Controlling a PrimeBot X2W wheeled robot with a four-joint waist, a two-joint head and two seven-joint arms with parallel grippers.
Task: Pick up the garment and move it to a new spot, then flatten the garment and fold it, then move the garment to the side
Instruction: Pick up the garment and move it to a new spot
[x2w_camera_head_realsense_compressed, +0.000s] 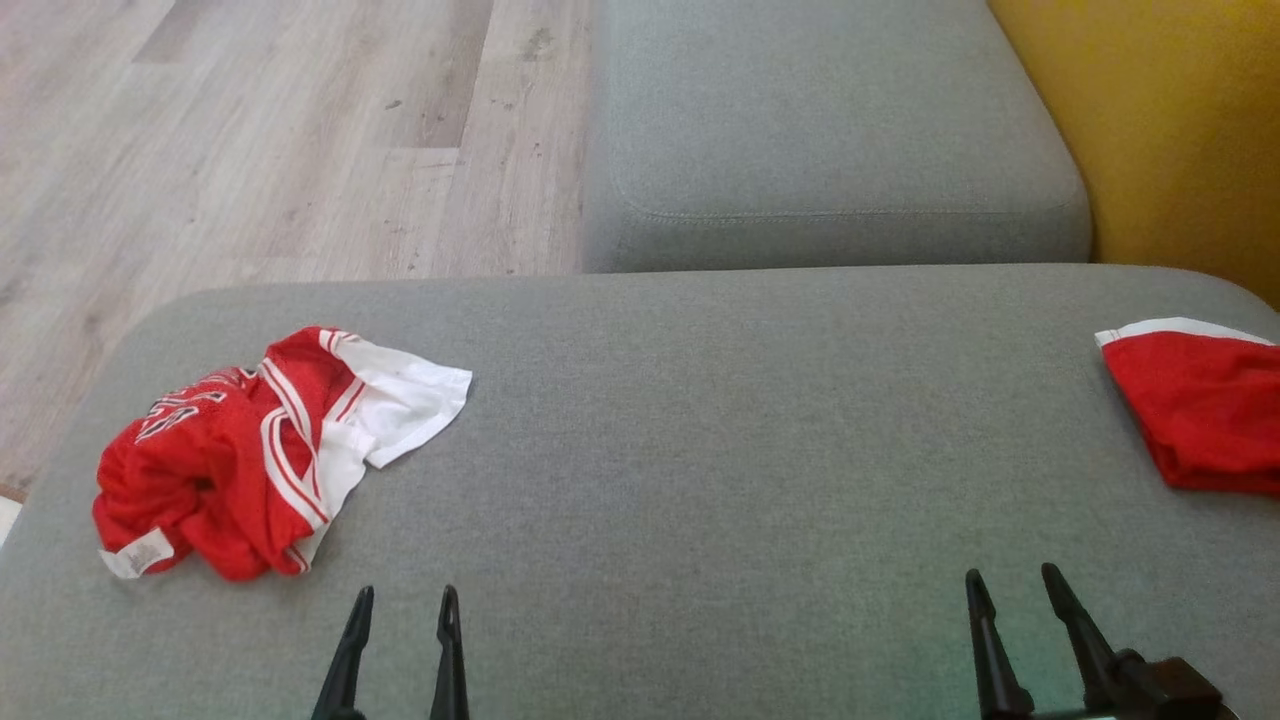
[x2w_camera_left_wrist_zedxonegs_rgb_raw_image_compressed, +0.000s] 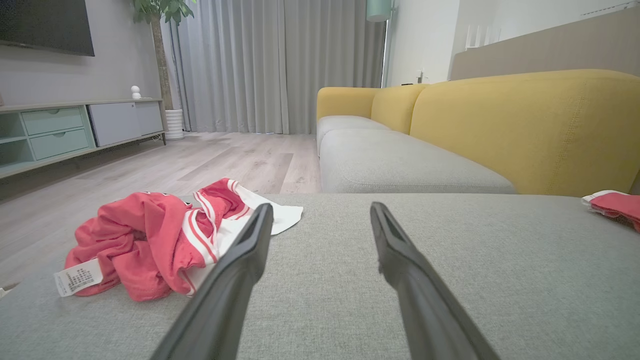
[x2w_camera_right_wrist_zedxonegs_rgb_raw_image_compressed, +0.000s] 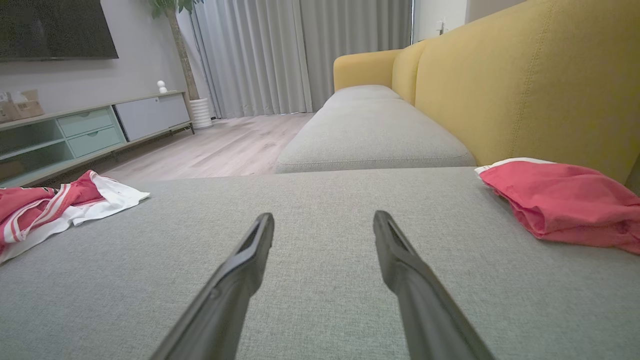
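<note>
On the cushion (x2w_camera_head_realsense_compressed: 700, 450) — garment (x2w_camera_head_realsense_compressed: 240, 455) at left, second garment (x2w_camera_head_realsense_compressed: 1200, 410) at right

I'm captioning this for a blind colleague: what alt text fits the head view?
A crumpled red-and-white garment lies at the left of a grey sofa cushion, and a second red garment lies at its right edge. The left gripper and right gripper, both open and empty, point up from the bottom edge.

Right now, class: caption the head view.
Open left pincer and right pincer face a crumpled red garment on grey sofa.
</note>
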